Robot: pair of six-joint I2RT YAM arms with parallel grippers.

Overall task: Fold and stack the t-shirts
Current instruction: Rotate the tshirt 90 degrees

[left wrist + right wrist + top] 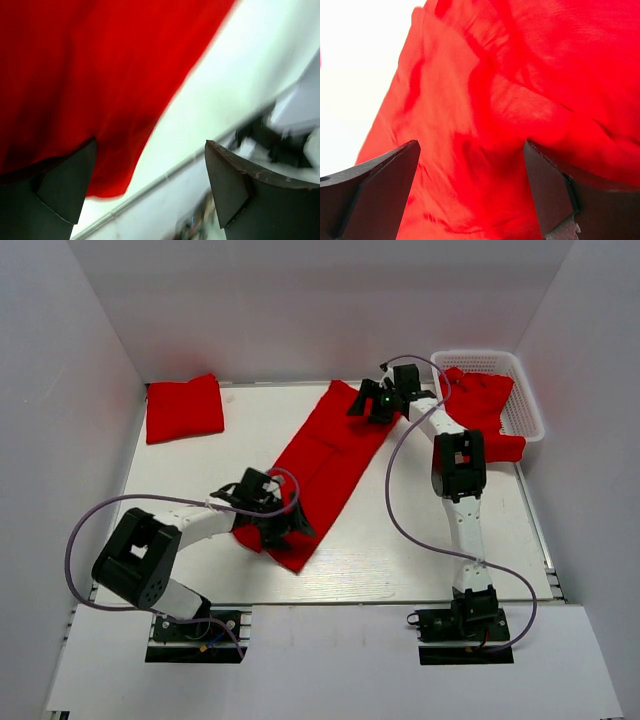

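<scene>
The left jaws are spread, the shirt (325, 475) edge seen under one. The right jaws are spread above the shirt, nothing pinched.

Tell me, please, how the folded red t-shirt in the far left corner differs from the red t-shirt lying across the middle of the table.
The corner t-shirt is a squarish packet; the middle t-shirt is a long narrow strip laid diagonally. The middle t-shirt has the left gripper over its near end and the right gripper over its far end, jaws open; the corner t-shirt lies apart from both. Both are plain red cloth.
</scene>
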